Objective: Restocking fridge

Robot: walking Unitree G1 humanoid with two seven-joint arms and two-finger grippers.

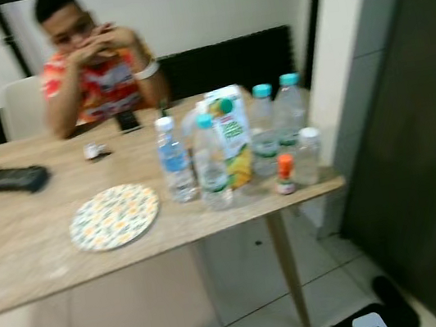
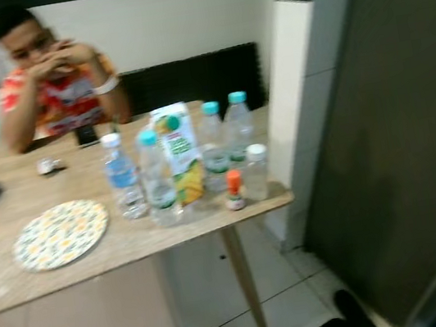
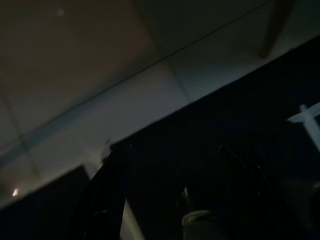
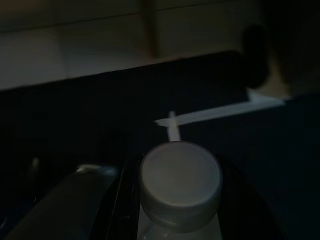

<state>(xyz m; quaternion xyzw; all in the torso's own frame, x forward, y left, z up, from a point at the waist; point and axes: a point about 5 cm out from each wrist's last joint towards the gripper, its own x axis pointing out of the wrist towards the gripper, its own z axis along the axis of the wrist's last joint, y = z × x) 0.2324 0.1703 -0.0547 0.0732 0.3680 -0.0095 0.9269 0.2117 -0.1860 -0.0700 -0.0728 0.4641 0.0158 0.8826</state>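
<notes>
You have a light wooden table before you; a patterned plate lies on it; near its right corner stand water bottles, a juice carton and a small orange-capped bottle.

The surface is seen from above and in front by both eye views, its bottles toward two o'clock. Dim floor tiles are faced by both wrist views; a white cap is seen close.
</notes>
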